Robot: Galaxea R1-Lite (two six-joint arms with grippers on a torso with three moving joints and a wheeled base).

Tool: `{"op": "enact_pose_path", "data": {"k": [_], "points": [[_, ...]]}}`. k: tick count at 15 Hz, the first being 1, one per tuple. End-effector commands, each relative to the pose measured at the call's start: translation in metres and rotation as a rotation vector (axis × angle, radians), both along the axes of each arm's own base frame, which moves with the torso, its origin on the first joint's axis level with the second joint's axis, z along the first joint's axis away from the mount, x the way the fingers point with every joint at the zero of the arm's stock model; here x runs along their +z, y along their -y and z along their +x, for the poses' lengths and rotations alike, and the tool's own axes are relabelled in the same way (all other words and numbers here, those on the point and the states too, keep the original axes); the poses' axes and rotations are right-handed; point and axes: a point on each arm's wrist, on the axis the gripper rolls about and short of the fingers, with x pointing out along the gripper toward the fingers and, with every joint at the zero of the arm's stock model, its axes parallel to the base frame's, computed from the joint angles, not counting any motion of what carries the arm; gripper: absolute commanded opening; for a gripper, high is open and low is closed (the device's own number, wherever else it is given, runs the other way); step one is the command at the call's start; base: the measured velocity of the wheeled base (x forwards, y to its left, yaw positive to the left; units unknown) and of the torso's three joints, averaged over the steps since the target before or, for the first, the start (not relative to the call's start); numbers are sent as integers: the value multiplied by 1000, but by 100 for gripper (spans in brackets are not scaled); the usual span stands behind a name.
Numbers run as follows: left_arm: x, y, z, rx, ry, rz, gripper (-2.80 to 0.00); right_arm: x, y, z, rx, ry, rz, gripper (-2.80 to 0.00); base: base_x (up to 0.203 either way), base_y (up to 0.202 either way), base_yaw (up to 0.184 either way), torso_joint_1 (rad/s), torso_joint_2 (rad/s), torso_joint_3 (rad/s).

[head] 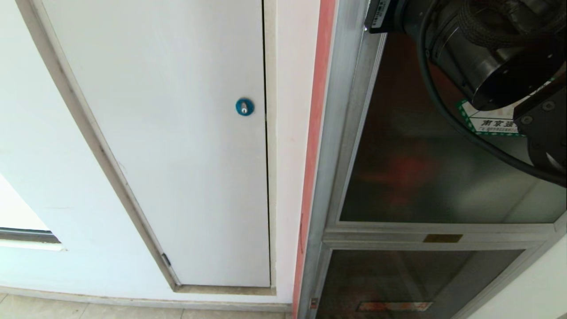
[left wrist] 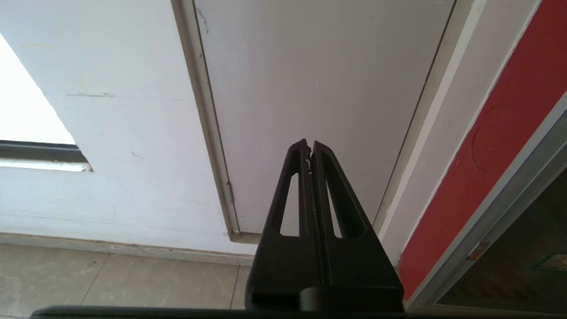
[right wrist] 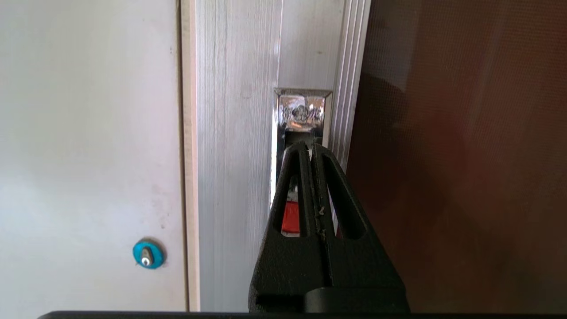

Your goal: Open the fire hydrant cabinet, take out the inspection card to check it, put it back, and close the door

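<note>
Door shut in the cabinet frame, to your right. Right hand pressed together, empty, tips at the chrome latch. Left hand together, parked low. Door likely stiff, heavy, glass fragile: pull from the latch, never the pane.

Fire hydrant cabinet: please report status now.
Right gripper shut, tips at shiny chrome latch on silver frame. Left gripper shut, parked before white panel. Dark tinted glass door closed. Nothing in the way.
</note>
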Motion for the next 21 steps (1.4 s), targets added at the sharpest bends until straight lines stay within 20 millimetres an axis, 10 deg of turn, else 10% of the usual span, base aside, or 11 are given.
{"op": "enact_pose_path", "data": {"k": [1, 19, 20, 21], "points": [[-5, 0, 2, 1, -19, -1, -280, 0, -1, -5, 8, -1, 1, -280, 0, 0, 0, 0, 0, 0], [-5, 0, 2, 1, -19, -1, -280, -15, 13, -33, -6, -60, -13, -280, 0, 0, 0, 0, 0, 0], [-5, 0, 2, 1, -21, -1, -280, -18, 14, -34, -12, -53, -2, 0, 0, 0, 0, 0, 0, 0], [-5, 0, 2, 1, -21, -1, -280, -20, 14, -34, -14, -53, -1, 0, 0, 0, 0, 0, 0, 0]]}}
